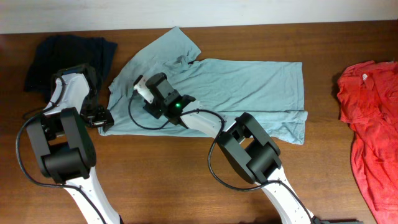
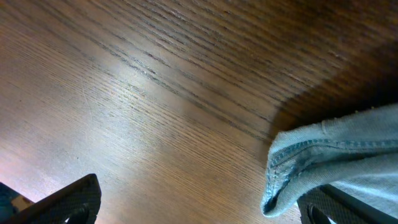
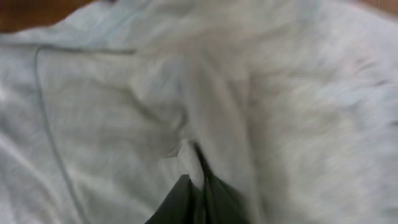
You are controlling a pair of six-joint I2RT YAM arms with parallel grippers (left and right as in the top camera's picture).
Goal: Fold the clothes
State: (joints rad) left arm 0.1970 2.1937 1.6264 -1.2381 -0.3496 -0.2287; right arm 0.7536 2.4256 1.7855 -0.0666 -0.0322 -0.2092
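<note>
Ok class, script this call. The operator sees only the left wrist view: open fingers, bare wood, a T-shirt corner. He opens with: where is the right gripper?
Observer: The right gripper is down on the T-shirt near its left end, pinching up a ridge of cloth.
Operator: How does the T-shirt lie overall?
Observer: Spread flat across the middle, one sleeve pointing to the far edge.
Operator: Any other clothes?
Observer: A red shirt lies at the right end.
Operator: And on my side?
Observer: A navy garment is bunched in the far left corner.
</note>
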